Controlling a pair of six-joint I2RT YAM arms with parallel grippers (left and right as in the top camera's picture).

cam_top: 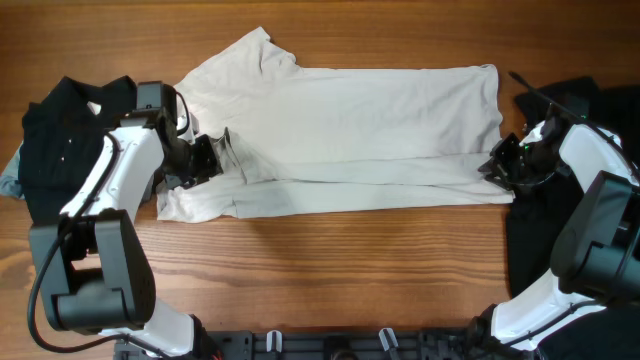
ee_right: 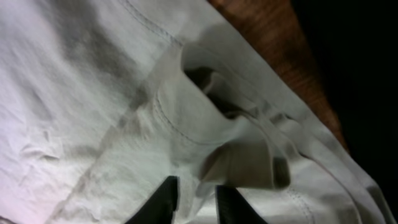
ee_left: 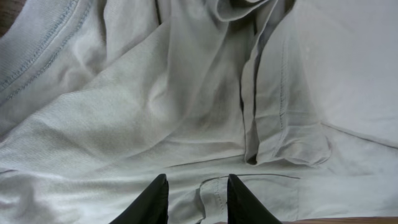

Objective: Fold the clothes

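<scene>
A cream short-sleeved T-shirt of thin wrinkly fabric [cam_top: 350, 110] lies stretched sideways across the brown wooden table [cam_top: 330, 270]. Its collar end is to the left and its hem to the right, and its near long edge is doubled over into a narrow band. The left gripper [cam_top: 215, 155] is above the shirt's left end, by the near sleeve. In the left wrist view its jaws [ee_left: 198, 199] stand only narrowly apart above the stitched cream cloth, holding nothing. The right gripper [cam_top: 497, 165] is at the shirt's near right corner, on the hem. In the right wrist view its jaws [ee_right: 196, 199] are close together with cream cloth between them and a bunched, lifted fold just beyond. I cannot tell whether they are clamped on it. A crumpled black garment [cam_top: 60, 130] lies at the table's left edge behind the left arm, and another dark black cloth heap [cam_top: 565, 100] lies at the right edge beside the right arm.
</scene>
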